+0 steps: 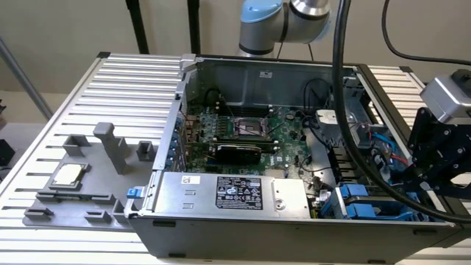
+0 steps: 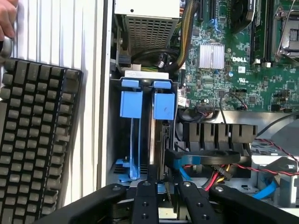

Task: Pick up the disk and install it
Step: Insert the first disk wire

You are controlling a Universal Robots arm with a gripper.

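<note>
The disk (image 2: 160,140) stands on edge in the drive bay at the corner of the open computer case (image 1: 265,234). I see its thin dark side with a blue carrier tab (image 2: 164,106) at the far end. A second blue rail (image 2: 131,105) runs beside it. My gripper (image 2: 167,187) sits over the disk's near end, its two black fingers (image 2: 145,203) on either side of the edge and closed against it. In the exterior view the gripper (image 1: 419,174) hangs over the bay at the right, with blue tabs (image 1: 356,193) beside it.
A black keyboard (image 2: 37,140) lies outside the case wall, with a person's hand (image 2: 7,18) at its far end. The silver power supply (image 1: 228,193), the green motherboard (image 1: 243,132) and red and blue cables (image 2: 219,172) crowd around the bay. A small silver chip (image 1: 66,175) rests on a grey fixture.
</note>
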